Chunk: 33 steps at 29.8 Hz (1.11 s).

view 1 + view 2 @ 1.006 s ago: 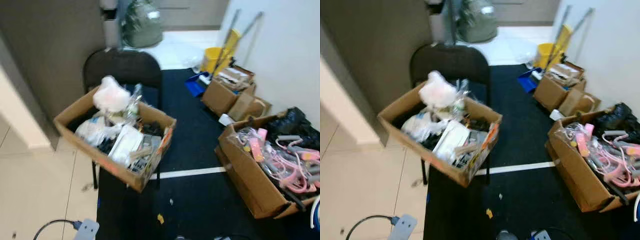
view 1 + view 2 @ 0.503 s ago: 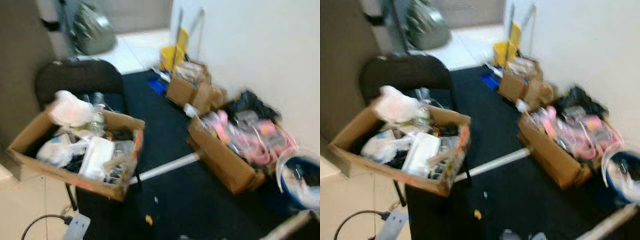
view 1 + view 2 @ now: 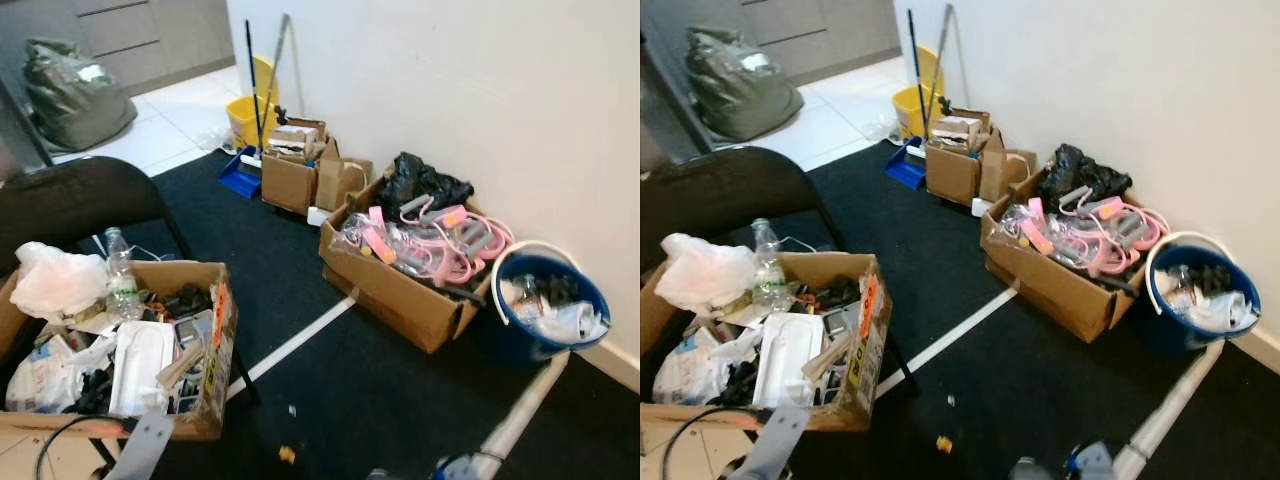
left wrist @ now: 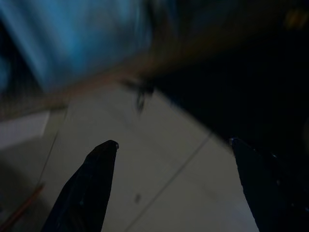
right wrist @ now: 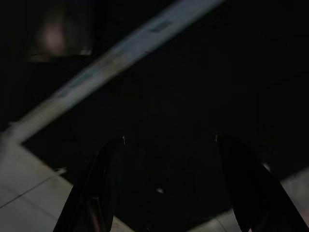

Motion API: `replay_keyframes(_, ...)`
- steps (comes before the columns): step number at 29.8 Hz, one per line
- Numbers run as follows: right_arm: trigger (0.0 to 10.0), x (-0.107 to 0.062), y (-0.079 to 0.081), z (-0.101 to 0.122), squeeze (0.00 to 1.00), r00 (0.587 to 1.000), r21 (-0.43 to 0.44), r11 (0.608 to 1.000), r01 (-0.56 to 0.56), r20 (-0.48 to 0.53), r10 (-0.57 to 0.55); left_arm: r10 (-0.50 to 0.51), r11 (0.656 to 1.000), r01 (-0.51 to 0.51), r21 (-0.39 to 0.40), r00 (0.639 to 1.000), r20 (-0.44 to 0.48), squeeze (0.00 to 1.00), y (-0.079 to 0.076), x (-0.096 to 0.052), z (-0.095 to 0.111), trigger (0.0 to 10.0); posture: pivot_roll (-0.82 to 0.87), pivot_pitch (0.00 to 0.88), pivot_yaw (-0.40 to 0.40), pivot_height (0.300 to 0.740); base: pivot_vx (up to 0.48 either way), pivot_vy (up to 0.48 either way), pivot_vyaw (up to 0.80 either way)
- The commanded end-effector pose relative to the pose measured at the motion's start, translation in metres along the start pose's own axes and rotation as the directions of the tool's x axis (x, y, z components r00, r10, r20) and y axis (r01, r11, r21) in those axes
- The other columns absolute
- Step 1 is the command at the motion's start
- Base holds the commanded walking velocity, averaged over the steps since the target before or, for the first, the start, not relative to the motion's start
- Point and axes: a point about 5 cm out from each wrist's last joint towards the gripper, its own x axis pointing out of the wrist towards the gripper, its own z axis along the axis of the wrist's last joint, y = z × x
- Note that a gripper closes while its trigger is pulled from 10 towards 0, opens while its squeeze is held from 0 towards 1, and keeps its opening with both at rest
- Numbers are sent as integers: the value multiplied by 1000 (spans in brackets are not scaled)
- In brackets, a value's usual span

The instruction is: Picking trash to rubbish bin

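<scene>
Camera swung right since a second ago, bringing a blue bucket (image 3: 545,305) of trash into view by the wall. Dark carpet (image 3: 300,270) (white stripe across it). Box of pink items (image 3: 405,275) sits just beside the bucket; junk box (image 3: 120,345) well apart. Left gripper (image 4: 171,147) and right gripper (image 5: 169,140) both hang fingers spread, empty.

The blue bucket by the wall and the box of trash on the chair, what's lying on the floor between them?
In the left eye view, between the blue bucket and the box of trash sit the cardboard box of pink cords and a white floor stripe on dark carpet.
</scene>
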Motion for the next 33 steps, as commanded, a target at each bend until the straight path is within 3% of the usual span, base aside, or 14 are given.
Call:
replay_keyframes(1, 10000, -1, -13, 0, 0, 999, -17, 999, 37, -8, -37, 43, 998, -44, -48, 999, -7, 0, 0, 0, 0, 10000, 103, 36, -20, 740, 0, 0, -788)
replay_keyframes(3, 10000, -1, -20, 2, 0, 999, -17, 998, 54, -3, -54, 79, 995, -82, -49, 996, -51, 0, 1, -1, -9, 10000, 93, 33, -8, 740, 0, 0, -788)
replay_keyframes(6, 10000, -3, -39, 3, 0, 993, 18, 993, 117, -3, -117, 61, 956, -153, -251, 939, -340, 0, -4, -13, -64, 10000, 76, 45, 14, 740, 0, 0, -792)
replay_keyframes(7, 10000, -3, -39, 3, 0, 993, 18, 993, 117, -3, -117, 61, 956, -153, -251, 939, -340, 0, -4, -13, -64, 10000, 76, 45, 14, 740, 0, 0, -800)
replay_keyframes(8, 10000, -4, -42, 1, 0, 992, 29, 992, 127, -10, -126, -11, 946, -117, -301, 919, -393, 0, -13, -17, -77, 10000, 72, 32, 15, 740, 0, 0, -800)
replay_keyframes(9, 10000, -4, -44, -9, 0, 992, 67, 990, 126, -41, -123, -167, 891, -68, -448, 869, -465, 0, -32, -27, -99, 10000, 63, 14, 5, 740, 0, 0, -800)
replay_keyframes(14, 10000, -4, -36, -36, 0, 991, 75, 993, 89, -103, -81, -214, 881, -60, -469, 834, -509, 0, -34, -40, -126, 10000, 84, 30, 0, 740, 0, 0, -635)
replay_keyframes(19, 10000, -4, -26, -44, 0, 992, 94, 994, 61, -116, -50, -212, 812, -140, -567, 834, -510, 0, -28, -40, -126, 10000, 136, 45, 2, 740, 0, 0, 0)
replay_keyframes(21, 10000, -3, -21, -43, 0, 992, 91, 995, 52, -115, -41, -242, 813, -108, -572, 832, -500, 0, -28, -39, -124, 10000, 149, 54, 12, 740, 0, 0, 0)
replay_keyframes(22, 10000, -3, -19, -42, 0, 993, 91, 995, 49, -115, -38, -250, 815, -97, -571, 830, -498, 0, -26, -39, -124, 10000, 149, 59, 18, 740, 0, 0, 0)
replay_keyframes(24, 10000, -1, -12, -29, 0, 997, 93, 996, 17, -82, -9, -253, 952, 121, -281, 825, -504, 0, -18, -38, -122, 10000, 149, 79, 46, 740, 0, 0, 0)
replay_keyframes(26, 10000, 0, -6, -15, 0, 999, 97, 995, -9, -45, 14, -277, 958, 275, -82, 814, -511, 0, -12, -37, -119, 10000, 156, 84, 61, 740, 0, 0, 0)
replay_keyframes(30, 10000, 0, -1, -2, 0, 1000, 86, 996, -20, -16, 21, -360, 919, 394, -15, 824, -437, 0, -8, -30, -100, 10000, 165, 82, 75, 740, 0, 0, 0)
replay_keyframes(33, 10000, 0, 4, -3, 0, 999, 48, 998, -34, -28, 36, -294, 953, 302, -33, 892, -344, 0, 3, -22, -82, 10000, 174, 78, 75, 740, 0, 0, 0)
